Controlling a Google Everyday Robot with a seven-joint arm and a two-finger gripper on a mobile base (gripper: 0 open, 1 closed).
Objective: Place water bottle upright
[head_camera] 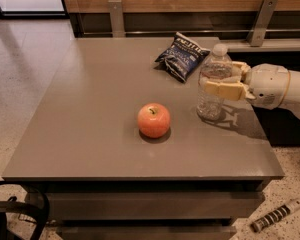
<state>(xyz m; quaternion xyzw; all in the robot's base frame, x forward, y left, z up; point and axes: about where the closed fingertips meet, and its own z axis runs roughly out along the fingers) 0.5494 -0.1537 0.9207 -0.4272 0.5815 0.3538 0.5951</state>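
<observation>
The task looks close to done. The water bottle (210,104) stands upright at the right of the frame, white cap on top and its base at the counter (90,134) surface. I cannot tell for certain whether its full weight rests there or whether it hangs a hair above. The gripper (208,82) reaches in from the right edge of the frame and has the bottle by its middle. The fingers (223,90) are clamped on the ribbed body, the near one crossing its front and the far one passing behind it.

What seems left is the release. The fingers need to part and the arm needs to draw back to the right without brushing the bottle over. A light, near-empty bottle of this kind would probably tip easily if a finger dragged on it.

Counted from left to right, there is one red apple (153,120) near the centre of the counter, well apart from the bottle. One dark blue crumpled chip bag (182,59) lies toward the upper middle, just beside the bottle's upper left. Then come one water bottle and one gripper with two fingers. One striped rod-like object (273,217) lies on the floor at the lower right, and I cannot tell what it is.
</observation>
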